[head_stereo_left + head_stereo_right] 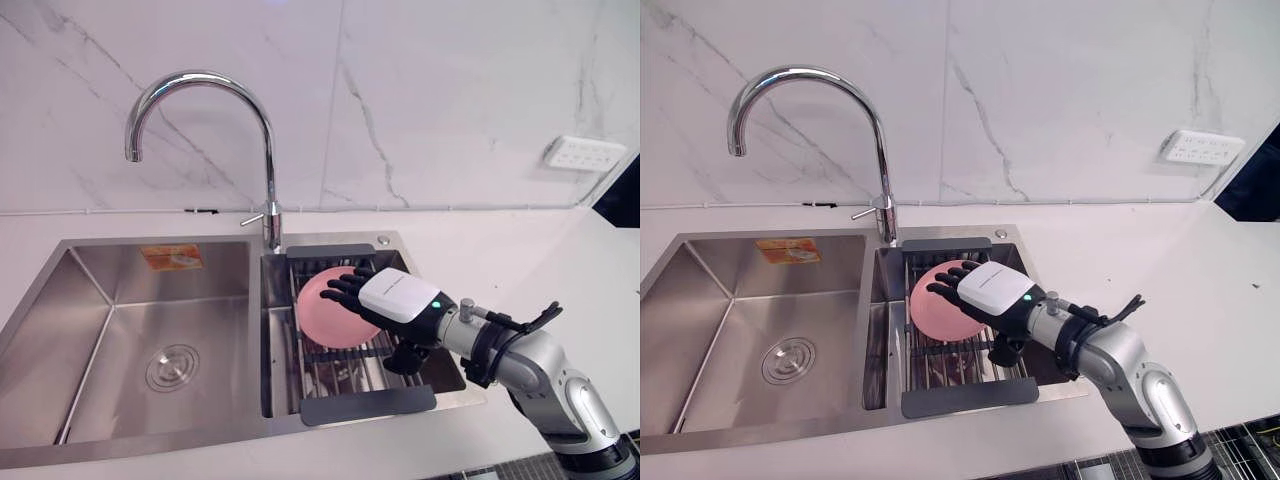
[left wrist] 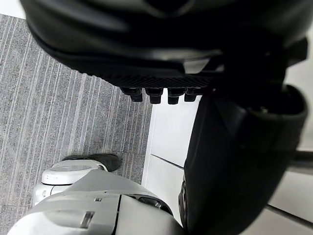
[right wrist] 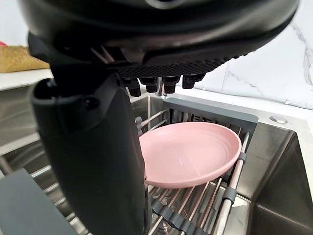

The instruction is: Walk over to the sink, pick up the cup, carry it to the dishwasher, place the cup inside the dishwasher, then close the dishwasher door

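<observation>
A shallow pink dish [image 1: 322, 318] lies tilted on the dark-framed wire rack [image 1: 370, 403] that spans the sink's right basin. No cup shows; the pink dish [image 3: 195, 152] is the one piece of tableware on the rack. My right hand [image 1: 395, 298] comes in from the right and hovers at the dish's right rim. Its fingers [image 1: 342, 290] stretch straight over the dish, and its thumb [image 3: 93, 147] stands beside the rim, closed on nothing. My left hand [image 2: 234, 147] hangs low beside a white cabinet front, fingers relaxed and holding nothing.
The steel double sink [image 1: 150, 243] is set in a white counter, with a bare left basin [image 1: 170, 330] and its drain. A tall chrome tap [image 1: 265, 150] arches over the divider behind the rack. A white socket [image 1: 583, 153] sits on the marble wall at right.
</observation>
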You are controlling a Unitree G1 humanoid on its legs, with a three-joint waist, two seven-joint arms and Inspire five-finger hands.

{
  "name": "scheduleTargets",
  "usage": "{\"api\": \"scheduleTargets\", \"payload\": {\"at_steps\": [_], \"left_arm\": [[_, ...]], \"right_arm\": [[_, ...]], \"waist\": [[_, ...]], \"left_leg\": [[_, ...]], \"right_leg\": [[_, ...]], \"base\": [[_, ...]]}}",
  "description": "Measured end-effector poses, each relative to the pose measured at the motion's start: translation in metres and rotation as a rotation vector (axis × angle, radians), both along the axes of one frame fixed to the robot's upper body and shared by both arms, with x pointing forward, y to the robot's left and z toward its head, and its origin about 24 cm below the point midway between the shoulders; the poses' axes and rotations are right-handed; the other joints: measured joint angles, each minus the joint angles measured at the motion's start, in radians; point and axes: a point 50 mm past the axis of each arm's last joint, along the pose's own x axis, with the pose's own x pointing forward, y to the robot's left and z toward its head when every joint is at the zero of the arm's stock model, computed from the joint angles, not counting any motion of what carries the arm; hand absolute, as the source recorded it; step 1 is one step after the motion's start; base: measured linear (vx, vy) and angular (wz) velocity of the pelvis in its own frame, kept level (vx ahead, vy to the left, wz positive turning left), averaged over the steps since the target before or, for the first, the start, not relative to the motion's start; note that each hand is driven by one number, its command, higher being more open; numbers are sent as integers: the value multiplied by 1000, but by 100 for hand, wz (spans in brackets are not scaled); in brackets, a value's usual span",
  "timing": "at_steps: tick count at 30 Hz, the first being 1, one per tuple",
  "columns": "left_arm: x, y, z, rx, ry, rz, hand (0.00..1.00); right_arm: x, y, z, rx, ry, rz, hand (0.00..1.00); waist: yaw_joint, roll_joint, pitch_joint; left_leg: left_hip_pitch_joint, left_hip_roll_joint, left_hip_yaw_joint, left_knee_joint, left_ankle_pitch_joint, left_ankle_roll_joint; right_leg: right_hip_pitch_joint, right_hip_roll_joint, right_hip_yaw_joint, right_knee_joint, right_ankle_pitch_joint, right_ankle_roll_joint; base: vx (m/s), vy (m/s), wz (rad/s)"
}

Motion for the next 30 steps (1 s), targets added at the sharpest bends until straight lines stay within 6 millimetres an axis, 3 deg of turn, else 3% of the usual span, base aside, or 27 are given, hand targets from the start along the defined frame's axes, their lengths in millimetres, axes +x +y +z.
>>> {"api": "scheduleTargets", "payload": {"at_steps": [30], "left_arm": [[5,-5,-1,-7,10,-47,100]], "right_arm": [[5,-9,-46,-90,61,-106,100]], "waist": [[10,28,1]], "left_leg": [[0,4,0,-6,3,-5]], "right_leg": [[-1,6,-1,-4,0,0]], "base": [[0,0,0]]}}
